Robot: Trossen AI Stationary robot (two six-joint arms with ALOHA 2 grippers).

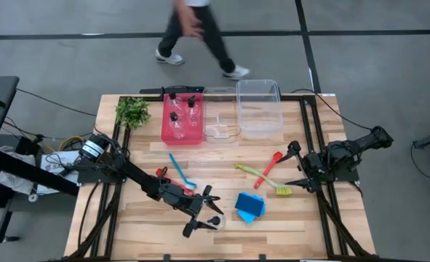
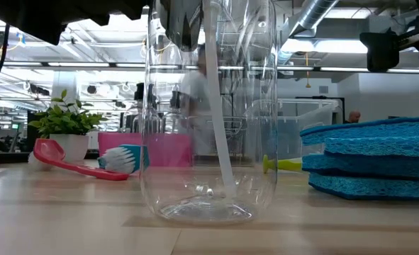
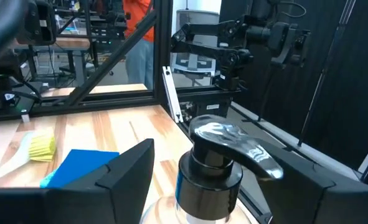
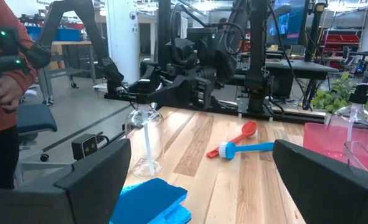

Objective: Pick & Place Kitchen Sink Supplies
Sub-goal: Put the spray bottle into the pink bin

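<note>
From above, the left end effector [image 1: 202,213] straddles a clear bottle [image 1: 213,221] standing on the table [image 1: 127,233], blue sponges [image 1: 249,207] just beside; the right end effector [image 1: 296,167] waits open, well apart. Its wrist view shows the fingers [image 3: 124,171] spread either side of the black cap [image 3: 218,163], not yet closed, so I judge this the grasping step: close, then lift toward the red bin [image 1: 182,132].

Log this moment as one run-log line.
left gripper: open around upright clear bottle, front of table | right gripper: open, idle at right edge | blue sponges: beside bottle
</note>
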